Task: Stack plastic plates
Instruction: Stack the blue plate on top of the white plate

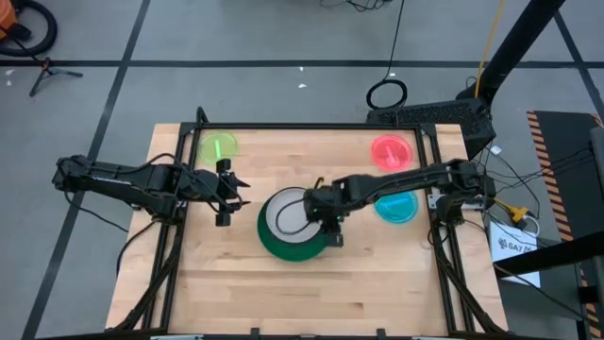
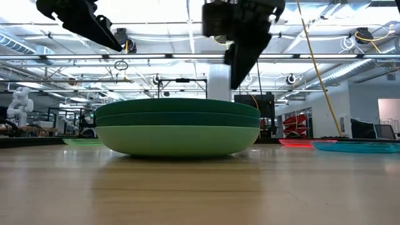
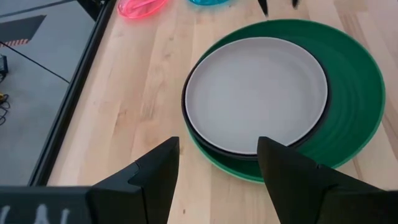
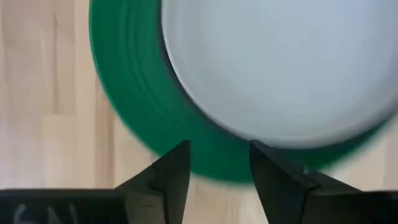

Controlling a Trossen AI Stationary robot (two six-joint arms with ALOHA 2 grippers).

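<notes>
A stack of plastic plates (image 1: pixel 294 225) rests on the wooden table: a mint plate (image 2: pixel 178 140) at the bottom, dark green ones (image 2: pixel 178 112) on it, then a black plate's rim (image 3: pixel 189 127) under a white plate (image 3: pixel 258 93) on top. My right gripper (image 4: pixel 219 146) hangs open just above the stack's right side (image 1: pixel 326 227), clear of it in the low view (image 2: pixel 236 81). My left gripper (image 3: pixel 217 149) waits open at the left of the stack (image 1: pixel 226 194), above the table.
Three small translucent plates lie flat on the table: lime (image 1: pixel 218 147) at the far left, red (image 1: pixel 391 151) at the far right, cyan (image 1: pixel 396 206) under my right arm. A black frame (image 1: pixel 311 126) edges the table. Bare wood lies along the near side.
</notes>
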